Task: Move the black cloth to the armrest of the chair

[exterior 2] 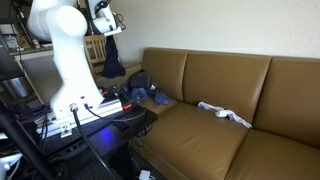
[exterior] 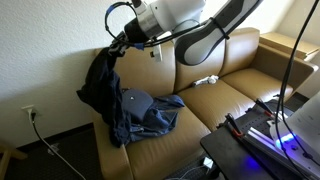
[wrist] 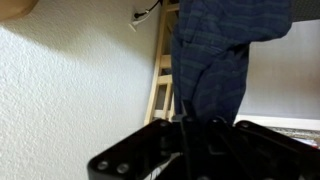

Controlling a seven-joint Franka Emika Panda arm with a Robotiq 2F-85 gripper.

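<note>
Brown sofa (exterior: 230, 95) stands by a white wall; the gripper (exterior: 118, 45) has its jaws closed, it seems, on the black cloth (exterior: 100, 85), which hangs limp above the sofa's end. Soft, light fabric: pinch a bunched fold

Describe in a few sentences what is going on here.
The robot arm's gripper holds a dark cloth up in the air above one end of a brown couch. The cloth hangs down, and more dark fabric lies on the seat below it. The cloth is not yet set down.
</note>
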